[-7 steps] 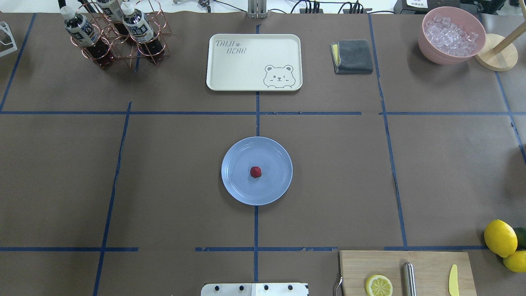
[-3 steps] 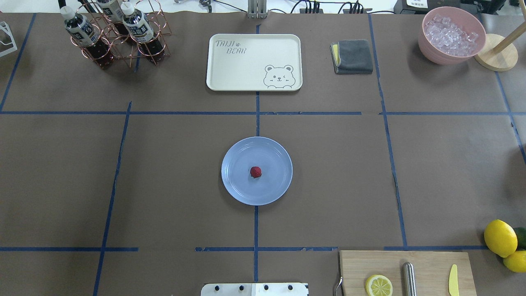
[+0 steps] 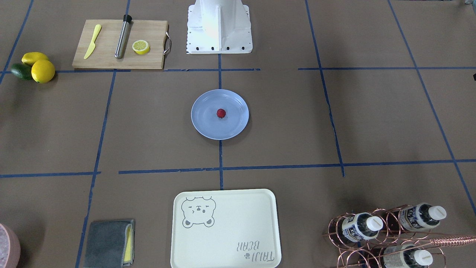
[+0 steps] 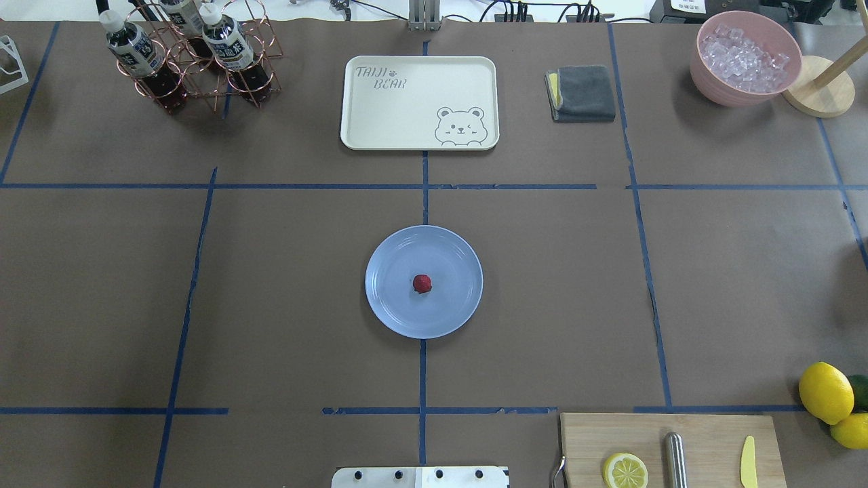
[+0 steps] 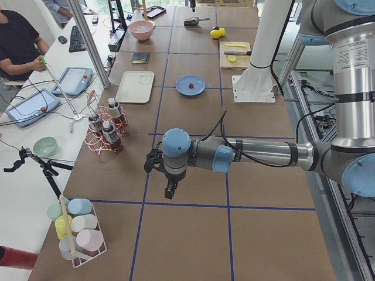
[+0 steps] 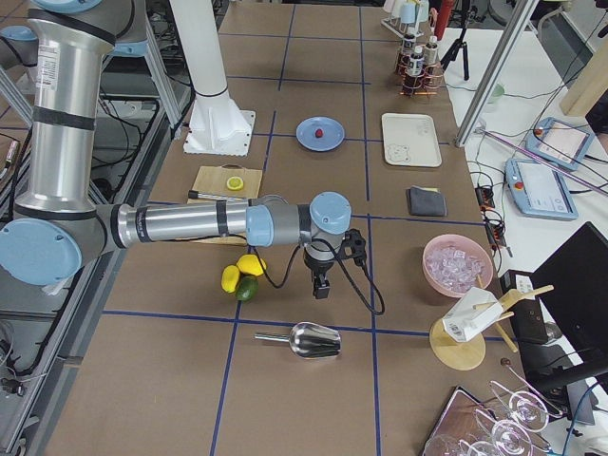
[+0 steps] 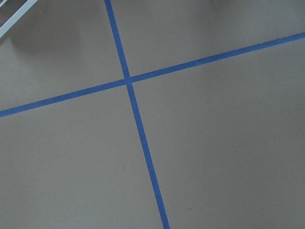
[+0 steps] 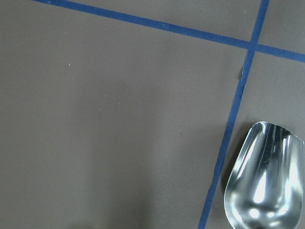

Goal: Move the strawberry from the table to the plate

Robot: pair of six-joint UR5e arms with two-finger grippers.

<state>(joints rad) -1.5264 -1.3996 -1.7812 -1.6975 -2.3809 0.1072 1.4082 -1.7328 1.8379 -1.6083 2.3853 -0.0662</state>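
The small dark red strawberry [image 4: 422, 284] [image 3: 221, 112] lies in the middle of the pale blue plate [image 4: 393, 257] [image 3: 204, 123], which sits at the centre of the brown table [image 4: 271, 285]. No gripper is near it. My left gripper [image 5: 170, 190] shows only in the exterior left view, hanging over bare table far from the plate. The exterior right view shows my right gripper [image 6: 321, 288], which hangs near the lemons and a metal scoop [image 6: 304, 339]. I cannot tell whether either one is open or shut. Neither wrist view shows fingers.
A cream bear tray [image 4: 419, 102], a grey cloth [image 4: 582, 93], a pink bowl of ice [image 4: 744, 57] and a copper bottle rack [image 4: 196, 54] line the far side. A cutting board [image 4: 705, 447] and lemons [image 4: 825, 392] sit at the near right.
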